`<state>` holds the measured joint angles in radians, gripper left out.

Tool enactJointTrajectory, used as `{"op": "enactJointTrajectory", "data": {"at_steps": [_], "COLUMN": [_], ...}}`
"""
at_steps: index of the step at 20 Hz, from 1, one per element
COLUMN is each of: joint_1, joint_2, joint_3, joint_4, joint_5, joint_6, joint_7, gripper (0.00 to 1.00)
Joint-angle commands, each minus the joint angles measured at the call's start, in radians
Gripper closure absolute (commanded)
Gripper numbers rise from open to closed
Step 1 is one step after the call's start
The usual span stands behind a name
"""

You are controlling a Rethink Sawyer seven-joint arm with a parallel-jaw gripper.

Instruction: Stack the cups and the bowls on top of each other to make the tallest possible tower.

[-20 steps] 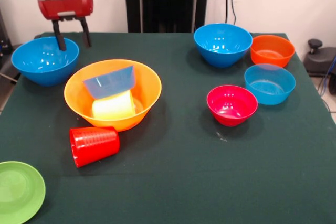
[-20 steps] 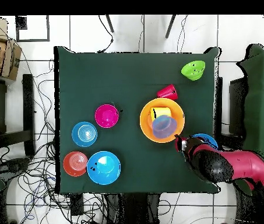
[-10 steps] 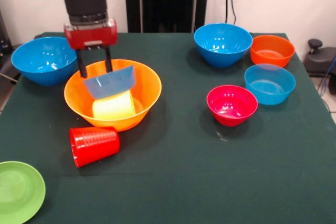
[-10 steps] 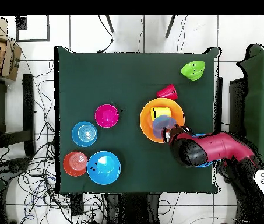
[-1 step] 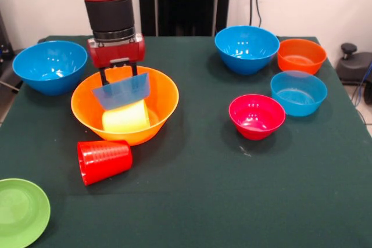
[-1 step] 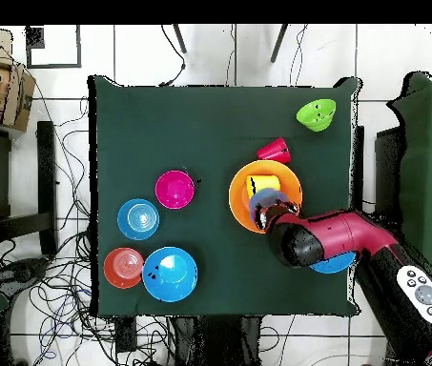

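- lighting: we find the front view bright and even, lit from above; the green table cloth (image 5: 232, 190) reads matte, with no glare.
- shadows: we see soft, short ones hugging the pink-red bowl (image 5: 257, 115) and the red cup (image 5: 103, 161).
- highlights: we note small white glints inside the deep blue bowl (image 5: 247, 49) and on the big yellow-orange bowl (image 5: 125, 104).
- focus: we find the front view sharp throughout.
- overhead view: we see flat light and a pale, washed floor (image 6: 143, 52).
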<state>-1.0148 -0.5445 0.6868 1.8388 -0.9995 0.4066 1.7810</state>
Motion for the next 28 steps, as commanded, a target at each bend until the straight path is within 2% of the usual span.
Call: {"op": "enactJointTrajectory", "data": {"at_steps": [1, 8, 11, 14, 18, 21, 28], "joint_1": [0.048, 0.046, 0.023, -0.039, -0.121, -0.165, -0.193], "joint_2": [0.007, 0.000, -0.020, -0.107, -0.279, -0.333, -0.315], "joint_3": [-0.077, -0.078, -0.054, 0.004, 0.094, 0.145, 0.170], "joint_4": [-0.068, -0.060, -0.040, 0.034, 0.147, 0.185, 0.181], "joint_5": [-0.058, -0.046, -0.023, 0.066, 0.224, 0.285, 0.268], "joint_6": [-0.027, -0.032, -0.008, 0.051, 0.159, 0.197, 0.198], "joint_7": [0.004, -0.013, -0.053, -0.108, -0.194, -0.243, -0.247], "gripper": [0.00, 0.00, 0.00, 0.00, 0.00, 0.00, 0.00]}}
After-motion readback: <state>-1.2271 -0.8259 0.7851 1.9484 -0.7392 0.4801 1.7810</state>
